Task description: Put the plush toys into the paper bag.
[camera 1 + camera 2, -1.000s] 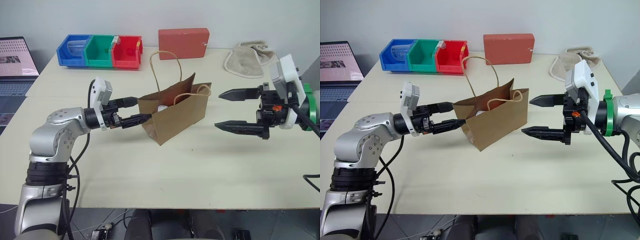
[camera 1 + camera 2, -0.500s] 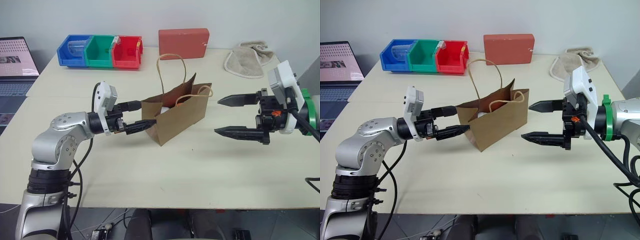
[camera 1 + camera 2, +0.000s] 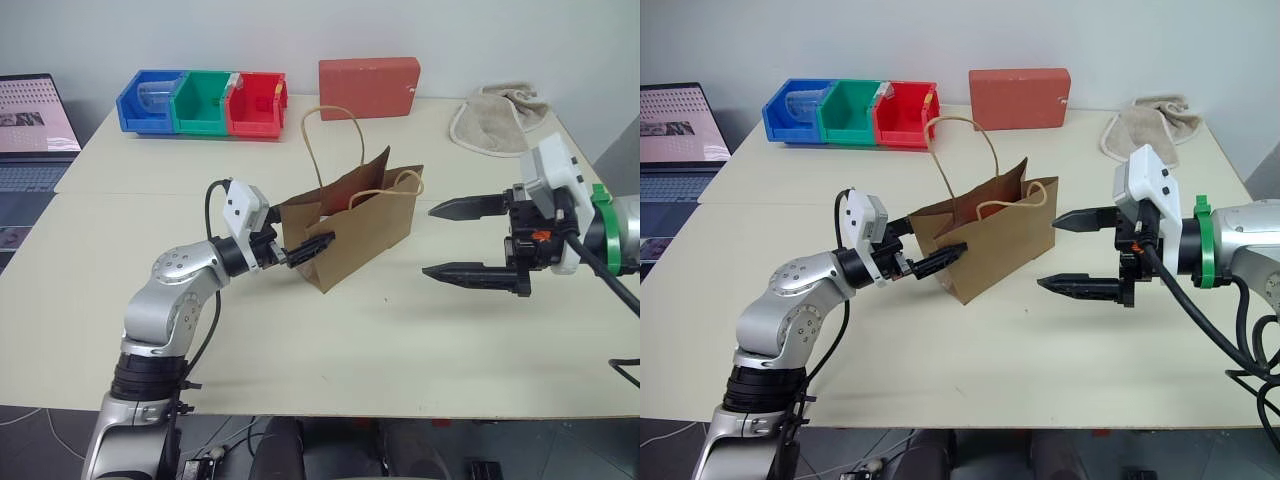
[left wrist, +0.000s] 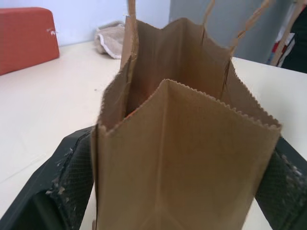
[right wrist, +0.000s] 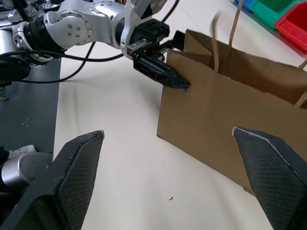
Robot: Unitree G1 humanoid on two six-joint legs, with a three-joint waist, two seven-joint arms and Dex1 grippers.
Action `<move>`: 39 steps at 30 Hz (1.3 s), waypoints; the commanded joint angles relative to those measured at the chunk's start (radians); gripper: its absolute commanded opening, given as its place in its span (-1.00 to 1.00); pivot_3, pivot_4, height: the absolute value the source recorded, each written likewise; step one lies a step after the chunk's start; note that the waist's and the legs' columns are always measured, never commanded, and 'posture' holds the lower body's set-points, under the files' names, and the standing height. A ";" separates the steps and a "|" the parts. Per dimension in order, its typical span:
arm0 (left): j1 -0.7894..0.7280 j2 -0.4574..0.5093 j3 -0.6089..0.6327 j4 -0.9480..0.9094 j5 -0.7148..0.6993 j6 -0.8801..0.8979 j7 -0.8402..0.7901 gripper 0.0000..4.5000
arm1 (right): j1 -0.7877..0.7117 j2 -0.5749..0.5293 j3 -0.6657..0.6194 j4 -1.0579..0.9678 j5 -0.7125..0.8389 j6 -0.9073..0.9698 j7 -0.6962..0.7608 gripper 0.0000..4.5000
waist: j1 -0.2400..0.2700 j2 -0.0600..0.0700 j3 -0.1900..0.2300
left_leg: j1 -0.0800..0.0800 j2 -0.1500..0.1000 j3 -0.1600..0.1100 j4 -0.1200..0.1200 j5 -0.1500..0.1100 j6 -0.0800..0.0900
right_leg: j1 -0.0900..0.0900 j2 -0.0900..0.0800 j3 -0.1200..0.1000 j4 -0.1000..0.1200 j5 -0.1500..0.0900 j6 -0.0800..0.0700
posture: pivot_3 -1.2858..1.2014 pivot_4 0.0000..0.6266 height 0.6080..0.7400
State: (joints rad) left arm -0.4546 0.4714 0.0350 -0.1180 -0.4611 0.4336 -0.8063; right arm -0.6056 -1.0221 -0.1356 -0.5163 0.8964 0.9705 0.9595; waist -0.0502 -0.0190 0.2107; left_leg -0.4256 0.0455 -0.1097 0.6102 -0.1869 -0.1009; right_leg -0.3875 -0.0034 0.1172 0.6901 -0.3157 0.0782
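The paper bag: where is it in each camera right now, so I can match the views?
Left eye: paper bag mid-table, centre, left gripper straddling its near end.
Right eye: bag centre, between both grippers.
Left wrist: bag's narrow end fills the middle, between the fingers.
Right wrist: bag's broad side, right of centre.
Shared landmark: red block, behind the bag.

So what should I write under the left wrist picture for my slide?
Left gripper's open fingers straddle the paper bag.
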 commanded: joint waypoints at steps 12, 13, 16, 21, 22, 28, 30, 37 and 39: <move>-0.029 -0.031 -0.033 0.096 0.044 -0.123 -0.048 -0.88 | 0.049 0.011 -0.011 -0.058 -0.068 -0.091 -0.022 1.00 | 0.002 0.000 0.000 | 0.000 0.000 0.000 0.000 0.000 0.000 | 0.000 0.000 0.000 0.000 0.000 0.000 | 0.03 -0.52 1.00; -0.039 -0.034 -0.035 0.115 0.049 -0.132 -0.052 -0.98 | 0.059 0.010 -0.012 -0.062 -0.074 -0.098 -0.025 1.00 | 0.002 0.000 0.000 | 0.000 0.000 0.000 0.000 0.000 0.000 | 0.000 0.000 0.000 0.000 0.000 0.000 | 0.03 -0.52 1.00; -0.064 -0.034 -0.035 0.156 0.049 -0.148 -0.081 -0.98 | 0.098 0.007 -0.023 -0.078 -0.100 -0.128 -0.034 1.00 | 0.003 0.000 0.000 | 0.000 0.000 -0.001 0.001 0.000 0.000 | 0.001 0.000 0.000 0.000 0.000 0.000 | 0.03 -0.52 1.00; -0.117 -0.010 -0.032 0.207 0.011 -0.141 -0.198 -0.98 | 0.173 0.013 -0.086 -0.100 -0.124 -0.149 -0.086 1.00 | 0.003 0.000 0.000 | 0.000 0.000 -0.001 0.001 0.000 0.000 | 0.001 0.000 0.000 0.001 0.000 0.000 | 0.03 -0.52 1.00; -0.129 0.000 -0.035 0.214 -0.002 -0.133 -0.240 -0.98 | 0.192 0.014 -0.111 -0.112 -0.123 -0.144 -0.107 1.00 | 0.003 0.000 0.000 | 0.000 0.000 -0.001 0.001 0.000 0.000 | 0.001 0.000 0.000 0.001 0.000 0.000 | 0.03 -0.52 1.00; -0.306 0.011 -0.117 0.384 0.007 -0.154 -0.513 -0.98 | 0.439 -0.070 -0.430 -0.213 -0.063 -0.030 -0.054 1.00 | 0.025 0.000 0.000 | 0.000 -0.001 -0.002 0.001 0.000 0.000 | 0.001 0.000 -0.002 0.001 0.000 0.000 | 0.03 -0.52 1.00; -0.351 0.000 -0.132 0.452 0.031 -0.194 -0.554 -0.98 | 0.507 -0.073 -0.509 -0.244 -0.054 -0.002 -0.057 1.00 | 0.022 0.000 0.000 | 0.000 -0.001 -0.002 0.001 0.000 0.000 | 0.002 0.000 -0.002 0.000 0.000 0.000 | 0.03 -0.52 1.00; -0.447 -0.050 -0.180 0.700 0.146 -0.362 -0.616 -0.98 | 0.647 -0.047 -0.622 -0.329 -0.026 0.029 -0.101 1.00 | 0.007 0.000 0.000 | 0.001 -0.001 -0.001 0.001 0.000 0.000 | 0.003 0.001 -0.001 0.001 0.000 0.000 | 0.03 -0.52 1.00; -0.451 -0.054 -0.175 0.724 0.159 -0.381 -0.614 -0.98 | 0.647 -0.049 -0.611 -0.326 -0.023 0.024 -0.111 1.00 | 0.007 0.000 -0.001 | 0.001 -0.001 -0.001 0.001 0.000 0.000 | 0.003 0.001 -0.001 0.001 0.000 0.000 | 0.03 -0.52 1.00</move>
State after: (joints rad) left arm -0.8846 0.4190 -0.1448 0.5913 -0.3247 0.0808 -1.4258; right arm 0.0450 -1.0694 -0.7247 -0.8281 0.8587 1.0062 0.8622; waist -0.0431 -0.0193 0.2101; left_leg -0.4242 0.0444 -0.1111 0.6114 -0.1865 -0.1007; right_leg -0.3845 -0.0028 0.1165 0.6909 -0.3157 0.0784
